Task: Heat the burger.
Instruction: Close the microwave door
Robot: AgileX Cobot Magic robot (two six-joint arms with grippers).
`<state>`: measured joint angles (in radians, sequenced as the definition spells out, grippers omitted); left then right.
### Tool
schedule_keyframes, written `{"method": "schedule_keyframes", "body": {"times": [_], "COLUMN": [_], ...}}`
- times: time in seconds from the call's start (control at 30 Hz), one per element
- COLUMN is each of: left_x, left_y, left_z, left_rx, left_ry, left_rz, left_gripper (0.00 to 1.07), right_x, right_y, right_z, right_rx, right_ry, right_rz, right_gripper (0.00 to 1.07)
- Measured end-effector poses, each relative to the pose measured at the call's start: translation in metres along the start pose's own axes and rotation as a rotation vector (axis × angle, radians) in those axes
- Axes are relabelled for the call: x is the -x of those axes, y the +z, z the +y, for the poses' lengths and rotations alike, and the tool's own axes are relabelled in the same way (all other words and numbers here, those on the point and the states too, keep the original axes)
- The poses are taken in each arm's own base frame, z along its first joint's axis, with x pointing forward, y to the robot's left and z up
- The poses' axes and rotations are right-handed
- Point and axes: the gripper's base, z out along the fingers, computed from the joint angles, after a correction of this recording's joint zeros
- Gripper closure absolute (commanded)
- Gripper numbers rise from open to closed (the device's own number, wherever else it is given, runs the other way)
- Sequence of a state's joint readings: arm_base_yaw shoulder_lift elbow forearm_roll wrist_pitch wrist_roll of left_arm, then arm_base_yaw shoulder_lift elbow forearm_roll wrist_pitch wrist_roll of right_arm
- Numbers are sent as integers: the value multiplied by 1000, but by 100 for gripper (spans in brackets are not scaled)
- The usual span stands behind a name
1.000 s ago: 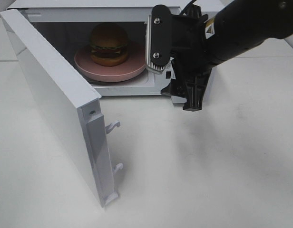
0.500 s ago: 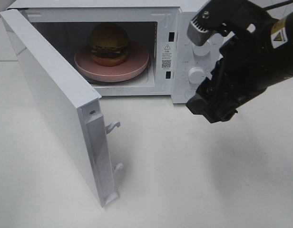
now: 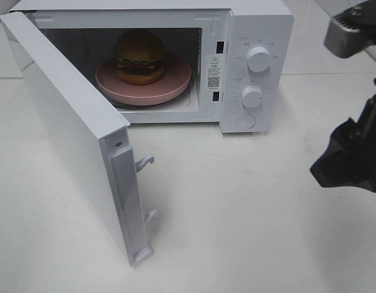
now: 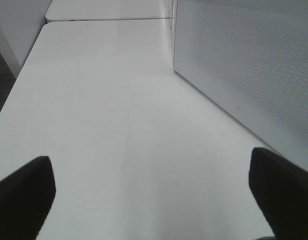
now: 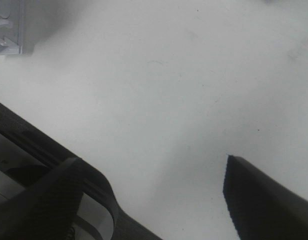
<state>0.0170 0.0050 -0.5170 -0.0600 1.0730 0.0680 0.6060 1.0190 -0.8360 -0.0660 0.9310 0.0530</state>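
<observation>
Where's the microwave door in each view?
Exterior high: microwave door stands open, image left.
Left wrist: its dotted face fills one side.
Right wrist: only its latch edge, in a corner.
Shared landmark: white table.

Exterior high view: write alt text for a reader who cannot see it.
A burger on a pink plate sits inside a white microwave whose door stands wide open. The right gripper hangs at the right edge.
</observation>
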Motion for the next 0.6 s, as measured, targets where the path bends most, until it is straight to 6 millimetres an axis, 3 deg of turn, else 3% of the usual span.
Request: {"method": "schedule_keyframes", "body": {"times": [0.6], "left_x": [0], "left_y": [0], "left_z": [0], "left_rx": [0], "left_ry": [0], "left_rz": [0], "left_gripper": [9], "right_x": [-63], "right_y": [-76], "right_z": [-7], "right_rx": [-15], "right_ry": [26], "right_rz": [-216], "right_gripper": [31]}}
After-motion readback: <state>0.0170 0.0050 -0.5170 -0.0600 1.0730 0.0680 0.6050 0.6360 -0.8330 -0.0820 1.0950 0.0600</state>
